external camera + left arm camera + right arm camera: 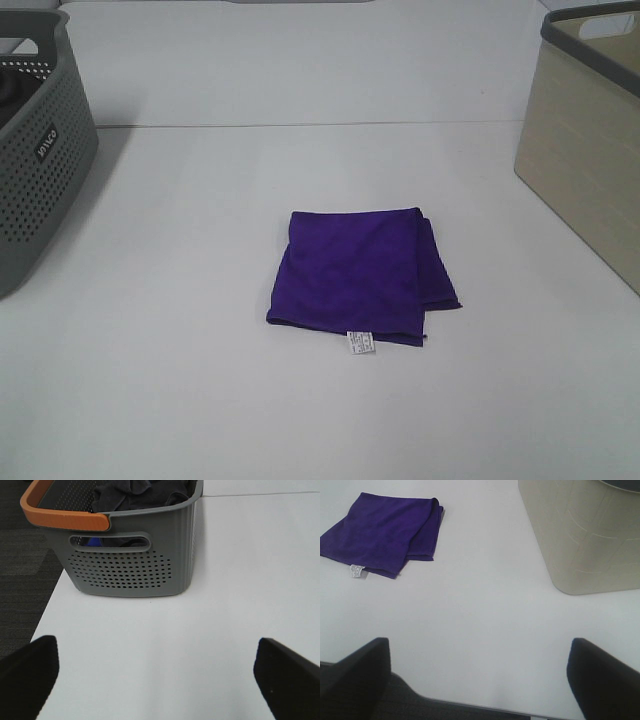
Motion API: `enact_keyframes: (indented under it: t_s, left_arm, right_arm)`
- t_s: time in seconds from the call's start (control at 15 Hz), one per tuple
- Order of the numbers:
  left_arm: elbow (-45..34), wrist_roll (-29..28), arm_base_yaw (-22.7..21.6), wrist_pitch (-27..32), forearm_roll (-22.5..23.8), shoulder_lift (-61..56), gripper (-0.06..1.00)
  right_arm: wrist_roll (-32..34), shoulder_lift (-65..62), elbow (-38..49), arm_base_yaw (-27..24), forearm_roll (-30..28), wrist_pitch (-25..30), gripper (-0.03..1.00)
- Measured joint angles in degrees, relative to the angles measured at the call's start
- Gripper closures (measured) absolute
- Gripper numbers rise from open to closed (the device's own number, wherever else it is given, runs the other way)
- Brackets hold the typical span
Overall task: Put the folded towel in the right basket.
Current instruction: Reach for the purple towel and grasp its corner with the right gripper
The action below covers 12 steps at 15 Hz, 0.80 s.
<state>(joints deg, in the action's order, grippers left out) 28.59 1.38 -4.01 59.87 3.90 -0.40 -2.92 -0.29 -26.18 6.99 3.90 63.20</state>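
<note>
I see the purple folded towel (pixel 358 275) flat in the middle of the white table (pixel 180 380), well apart from the beige right basket (pixel 585 150). Left gripper (pixel 157 685) and right gripper (pixel 480 680) are both spread wide, holding nothing. Grey perforated basket (pixel 35 160) holds dark clothes (pixel 135 492).

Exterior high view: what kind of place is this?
Probably a laundry-sorting test bench: a white table with a folded purple towel, a grey perforated basket holding dark clothes, and a beige basket.

Folded towel (pixel 356 277) flat on worktop (pixel 180 380) centre, perforated basket (pixel 40 150) far left holding clothes (pixel 140 492), right basket (pixel 590 140) far right
</note>
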Motion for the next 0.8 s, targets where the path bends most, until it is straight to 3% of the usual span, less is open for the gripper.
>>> enact_keyframes:
  t_s: [0.8]
  left_arm:
    - [0.0, 0.0, 0.0, 0.0, 0.06, 0.0, -0.05]
  right_arm:
    - [0.0, 0.0, 0.0, 0.0, 0.0, 0.0, 0.05]
